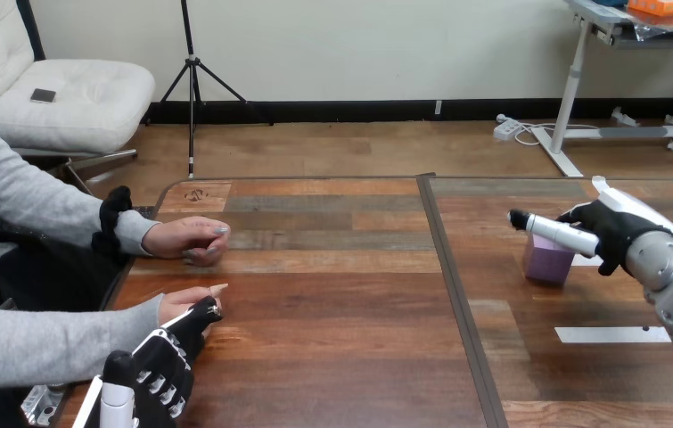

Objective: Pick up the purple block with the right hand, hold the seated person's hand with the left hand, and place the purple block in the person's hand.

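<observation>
The purple block (546,261) stands on the table at the right. My right hand (607,230) is just right of it, with the straight thumb (553,230) reaching left across the block's top edge. The hand is open and the block rests on the wood. At the lower left my left hand (165,367) is open, its fingertips up against the near side of the person's hand (186,300), which lies on the table edge with a finger pointing right. I see no fingers curled round that hand.
The person's other hand (192,241) rests as a loose fist on the table further back at the left. A white tape strip (613,334) lies near my right arm, and a shorter tape strip (587,260) lies beside the block. A dark seam (454,294) splits the tabletop.
</observation>
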